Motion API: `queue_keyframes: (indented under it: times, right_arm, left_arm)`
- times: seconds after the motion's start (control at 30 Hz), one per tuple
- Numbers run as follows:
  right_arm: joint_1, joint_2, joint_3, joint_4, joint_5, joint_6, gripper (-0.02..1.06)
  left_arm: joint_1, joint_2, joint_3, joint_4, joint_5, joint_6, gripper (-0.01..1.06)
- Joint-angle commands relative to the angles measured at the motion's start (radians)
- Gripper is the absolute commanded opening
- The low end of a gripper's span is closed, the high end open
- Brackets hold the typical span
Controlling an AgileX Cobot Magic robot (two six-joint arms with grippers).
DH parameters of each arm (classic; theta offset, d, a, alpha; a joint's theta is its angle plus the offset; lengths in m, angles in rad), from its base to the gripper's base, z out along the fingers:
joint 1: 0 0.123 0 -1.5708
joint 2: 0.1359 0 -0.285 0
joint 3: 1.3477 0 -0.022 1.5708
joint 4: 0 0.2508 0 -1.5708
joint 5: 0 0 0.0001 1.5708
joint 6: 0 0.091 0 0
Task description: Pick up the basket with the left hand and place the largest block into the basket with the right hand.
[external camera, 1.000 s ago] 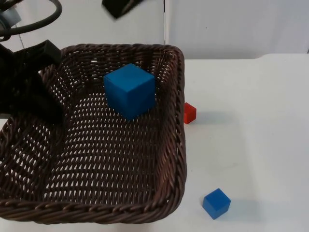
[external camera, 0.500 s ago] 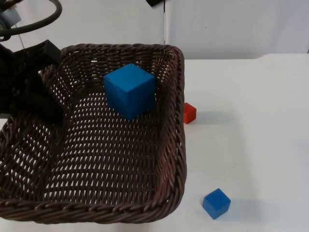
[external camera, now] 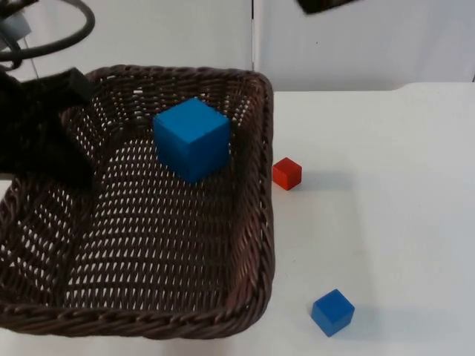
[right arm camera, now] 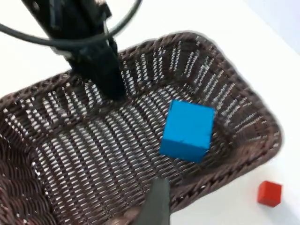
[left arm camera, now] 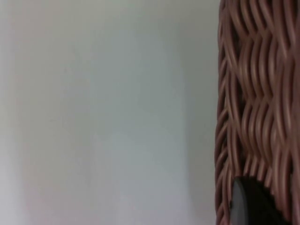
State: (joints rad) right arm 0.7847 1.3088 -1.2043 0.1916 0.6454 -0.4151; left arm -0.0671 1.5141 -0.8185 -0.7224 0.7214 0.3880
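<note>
The brown wicker basket (external camera: 263, 185) hangs over the table's left half, with my left gripper (external camera: 44, 133) shut on its left rim. In the left wrist view the woven basket wall (left arm camera: 258, 93) stands close against a black fingertip (left arm camera: 253, 204). The largest block, a big blue cube (external camera: 191, 139), lies inside the basket near its far wall, free of any gripper. My right gripper (external camera: 326, 4) is high at the back, clear of the basket. From the right wrist view I look down on the basket (right arm camera: 42, 154), the blue cube (right arm camera: 188, 130) and the left gripper (right arm camera: 101, 65).
A small red cube (external camera: 286, 173) sits on the table just right of the basket, also seen as the red cube (right arm camera: 270, 192) from the right wrist. A small blue cube (external camera: 332, 311) lies near the front edge. The white table (external camera: 401, 208) stretches to the right.
The right gripper has drawn away to the right along the back. The basket with the big blue cube has shifted slightly left, baring more of the red cube.
</note>
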Motion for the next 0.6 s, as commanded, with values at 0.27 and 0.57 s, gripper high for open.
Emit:
queue_keyframes:
  times: [0.27, 0.57]
  right_arm:
    - [0.006, -0.085, 0.01, -0.029, -0.019, -0.001, 0.74]
    - [0.006, -0.095, 0.012, -0.037, 0.001, -0.001, 0.74]
  left_arm:
    - [-0.001, 0.168, -0.004, -0.029, -0.104, 0.056, 0.0]
    - [-0.003, 0.279, -0.004, -0.155, -0.159, 0.186, 0.0]
